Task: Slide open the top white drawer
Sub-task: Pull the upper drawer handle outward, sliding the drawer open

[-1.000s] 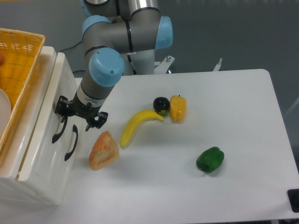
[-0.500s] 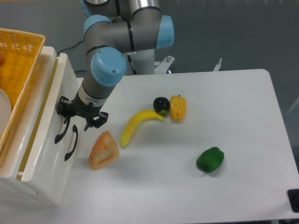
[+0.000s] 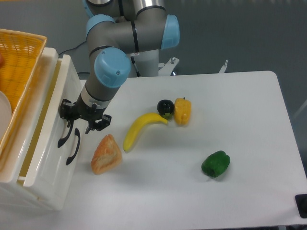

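The top white drawer sits in the white cabinet at the left and is slid out a little, with a narrow gap showing behind its front panel. Its curved black handle is on the front. My gripper is at the handle's upper end, with its fingers partly open. Just right of that is the lower drawer's black handle.
A yellow wicker basket rests on top of the cabinet. On the table lie a bread piece, a banana, a black fruit, a yellow pepper and a green pepper.
The top drawer's front has slid slightly to the right, widening the gap behind it. My gripper moved the same way with the handle.
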Tool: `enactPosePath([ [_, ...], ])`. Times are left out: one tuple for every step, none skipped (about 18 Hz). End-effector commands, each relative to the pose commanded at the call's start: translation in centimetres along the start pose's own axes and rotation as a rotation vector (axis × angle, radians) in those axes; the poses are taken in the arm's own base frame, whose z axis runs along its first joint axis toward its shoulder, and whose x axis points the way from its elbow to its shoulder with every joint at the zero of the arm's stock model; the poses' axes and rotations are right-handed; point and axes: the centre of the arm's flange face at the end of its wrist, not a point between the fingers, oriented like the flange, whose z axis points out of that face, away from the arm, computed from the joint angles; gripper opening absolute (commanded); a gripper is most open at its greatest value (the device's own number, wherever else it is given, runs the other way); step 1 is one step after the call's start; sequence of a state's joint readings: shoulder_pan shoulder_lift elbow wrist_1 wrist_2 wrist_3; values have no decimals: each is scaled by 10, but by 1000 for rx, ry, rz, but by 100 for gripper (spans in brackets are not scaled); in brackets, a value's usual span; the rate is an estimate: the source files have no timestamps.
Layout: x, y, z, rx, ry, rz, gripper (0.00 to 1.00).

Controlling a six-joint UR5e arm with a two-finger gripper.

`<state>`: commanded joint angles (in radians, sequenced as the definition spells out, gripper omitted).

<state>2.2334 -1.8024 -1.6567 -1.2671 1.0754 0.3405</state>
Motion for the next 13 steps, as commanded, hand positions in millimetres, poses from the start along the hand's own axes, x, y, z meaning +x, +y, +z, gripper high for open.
enactPosePath([
  [1, 0, -1, 2, 1, 1, 58],
  [1, 1, -3, 4, 2, 0, 56],
  [0, 1, -4, 7, 4, -3, 55],
  [-1, 1, -6, 12, 7, -6, 54],
  [-1, 1, -6, 13, 12, -6, 51],
  [-2, 1, -6, 14, 12, -7, 51],
  [-2, 1, -7, 15, 13, -9, 48],
  [-3, 1, -7, 16, 16, -11, 47],
  [-4, 1, -8, 17, 17, -12, 46],
  [-4, 1, -8, 17, 17, -12, 44],
  [-4, 1, -8, 17, 17, -12, 43],
  [-4, 1, -8, 17, 17, -12, 41],
  [-4, 1, -8, 17, 17, -12, 40],
])
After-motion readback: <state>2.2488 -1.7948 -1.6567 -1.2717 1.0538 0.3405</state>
